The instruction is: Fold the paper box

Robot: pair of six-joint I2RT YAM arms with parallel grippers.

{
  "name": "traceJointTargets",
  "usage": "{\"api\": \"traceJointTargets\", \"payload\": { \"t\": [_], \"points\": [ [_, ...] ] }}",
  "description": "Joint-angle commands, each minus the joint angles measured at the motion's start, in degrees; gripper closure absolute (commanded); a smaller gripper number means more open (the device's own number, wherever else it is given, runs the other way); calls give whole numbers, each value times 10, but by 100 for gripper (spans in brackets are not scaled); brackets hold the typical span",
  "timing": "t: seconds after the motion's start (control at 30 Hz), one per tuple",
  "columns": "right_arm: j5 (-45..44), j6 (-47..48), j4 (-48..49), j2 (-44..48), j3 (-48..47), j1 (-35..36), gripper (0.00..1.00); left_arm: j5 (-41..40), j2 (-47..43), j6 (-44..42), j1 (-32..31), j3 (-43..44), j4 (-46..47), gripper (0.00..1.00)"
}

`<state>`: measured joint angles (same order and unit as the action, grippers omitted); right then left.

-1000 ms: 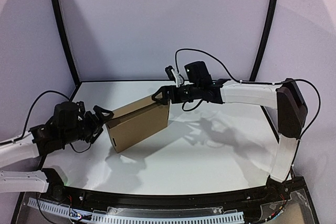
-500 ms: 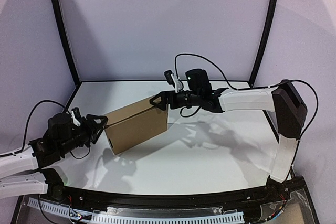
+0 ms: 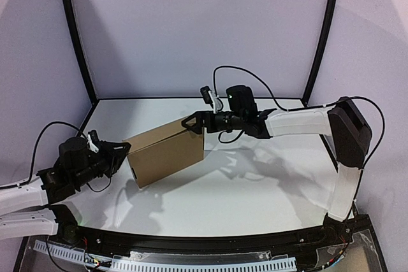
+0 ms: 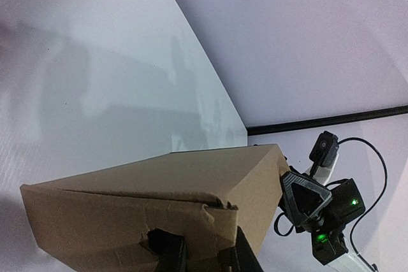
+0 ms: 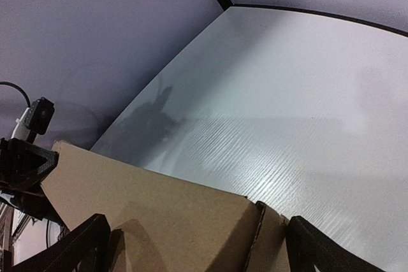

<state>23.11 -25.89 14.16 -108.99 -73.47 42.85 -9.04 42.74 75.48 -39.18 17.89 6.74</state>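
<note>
Glossy white table (image 3: 255, 183) — creased brown paper box (image 3: 167, 154)

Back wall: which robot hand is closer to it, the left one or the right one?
Right. The right gripper is at the paper box's far end, close to the back wall; the left gripper is at the box's near end, further from it.
</note>
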Motion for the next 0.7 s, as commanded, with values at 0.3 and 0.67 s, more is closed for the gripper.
{"api": "traceJointTargets", "payload": {
  "t": [0.3,0.67],
  "points": [
    [39,13,-210,43,-96,-41,2,-10,14,-61,2,29,-257,49],
    [112,5,-224,39,-101,-50,6,-19,29,-111,2,146,-338,16]
  ]
}}
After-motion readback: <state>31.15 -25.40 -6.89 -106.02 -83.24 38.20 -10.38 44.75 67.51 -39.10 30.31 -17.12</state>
